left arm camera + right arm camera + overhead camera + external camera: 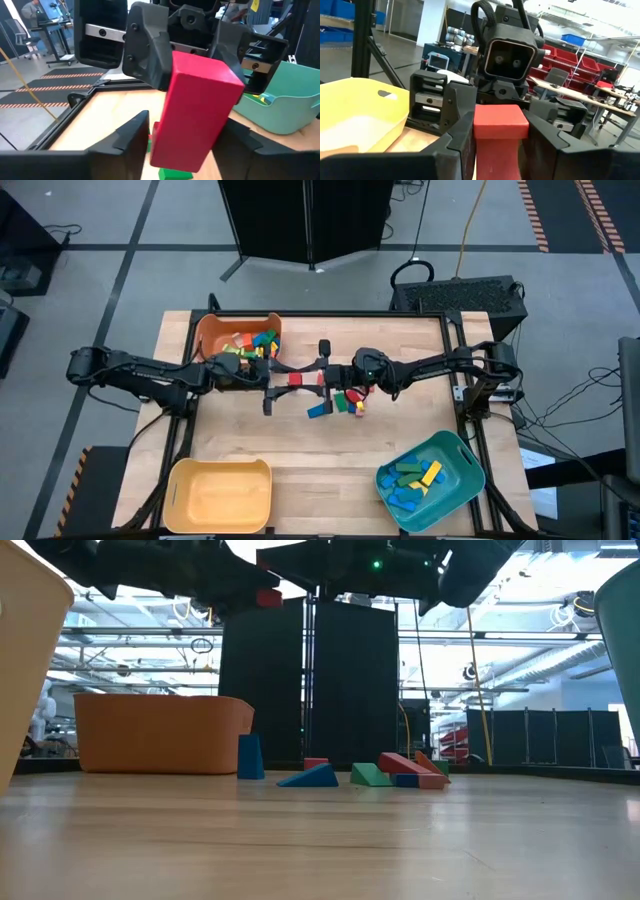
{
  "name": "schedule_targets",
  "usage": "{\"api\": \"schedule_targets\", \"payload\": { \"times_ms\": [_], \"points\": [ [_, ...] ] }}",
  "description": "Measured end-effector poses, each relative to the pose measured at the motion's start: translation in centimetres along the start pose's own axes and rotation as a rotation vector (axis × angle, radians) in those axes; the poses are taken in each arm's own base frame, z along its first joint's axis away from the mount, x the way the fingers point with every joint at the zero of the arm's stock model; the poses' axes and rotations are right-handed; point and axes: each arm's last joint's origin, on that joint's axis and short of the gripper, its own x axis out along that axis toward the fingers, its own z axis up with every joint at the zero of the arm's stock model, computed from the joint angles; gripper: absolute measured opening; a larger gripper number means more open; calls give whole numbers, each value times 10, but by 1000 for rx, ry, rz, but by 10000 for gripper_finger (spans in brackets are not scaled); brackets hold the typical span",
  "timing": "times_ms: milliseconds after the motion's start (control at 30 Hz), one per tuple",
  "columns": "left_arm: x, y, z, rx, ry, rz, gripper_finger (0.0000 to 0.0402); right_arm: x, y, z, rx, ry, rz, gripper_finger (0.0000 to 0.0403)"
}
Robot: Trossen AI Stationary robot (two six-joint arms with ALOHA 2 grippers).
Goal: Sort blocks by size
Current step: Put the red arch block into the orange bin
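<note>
A red bar block (300,380) hangs in the air above the middle of the table, between my two grippers, which face each other level. My right gripper (318,378) comes from the table's right and is shut on the block. My left gripper (185,145) comes from the left and is open. Its fingers stand on either side of the block's free end, and a gap shows beside one finger (132,132). Below, loose blocks (345,402) in red, green and blue lie on the table, also seen in the low view (370,775). My right gripper pinches the red block between its two fingers (465,145) at the block's right-hand end (200,65). The fingers come level from the table's right and lie along the bar. The block sticks out toward my left gripper, slightly tilted and clear of the table.
An orange bin (205,330) holding several blocks stands at the far left. A yellow bin (180,480) is at the near left, and a teal bin (465,455) with blue, green and yellow blocks at the near right. Bare wood lies between the two near bins.
</note>
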Motion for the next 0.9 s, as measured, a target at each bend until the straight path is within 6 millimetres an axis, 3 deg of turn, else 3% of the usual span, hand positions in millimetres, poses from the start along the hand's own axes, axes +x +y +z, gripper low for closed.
{"api": "schedule_targets", "payload": {
  "times_ms": [200,433,533,667,767,900],
  "points": [
    [0,0,0,17,0,-1,125,0,0,0,43,2,-7,132],
    [-1,1,0,-2,4,28,125,-3,-4,2,37,41,-22,193],
    [-5,4,1,8,26,114,125,-10,-8,12,48,118,-145,214],
    [-15,12,2,19,80,204,125,-21,-10,23,32,256,-284,219],
    [-23,20,2,18,115,273,125,-29,-9,27,50,325,-288,214],
    [-33,30,0,16,180,339,125,-35,-7,16,86,468,-331,207]
  ]
}}
